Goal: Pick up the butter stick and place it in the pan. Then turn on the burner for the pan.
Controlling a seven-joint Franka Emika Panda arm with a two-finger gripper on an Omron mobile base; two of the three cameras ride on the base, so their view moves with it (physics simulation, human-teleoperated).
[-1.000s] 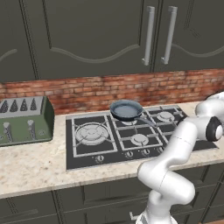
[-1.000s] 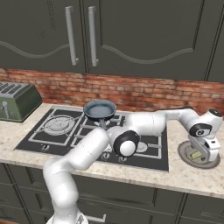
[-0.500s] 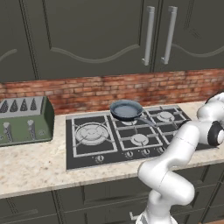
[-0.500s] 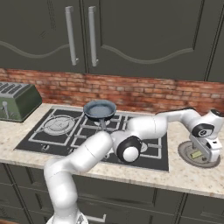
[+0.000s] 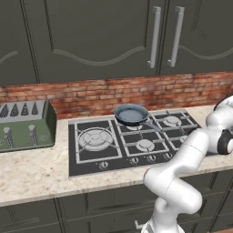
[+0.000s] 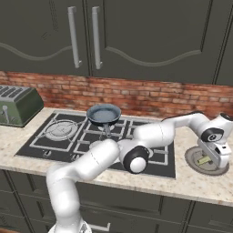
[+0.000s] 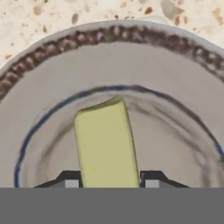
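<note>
Your gripper (image 7: pixel 109 183) had its jaws open above the butter stick (image 7: pixel 107 142), apparently resting on the plate (image 7: pixel 175 70) beside the hob (image 6: pixel 41 141).

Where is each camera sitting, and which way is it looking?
Left base view: behind the arm's left, looking over the stove and pan; white arm at lower right.
Right base view: behind the arm's right; arm reaches from lower left to a plate right of the stove.
Hand view: on the hand, looking down at the butter stick on that plate.
Both base views share stove, pan, toaster.
</note>
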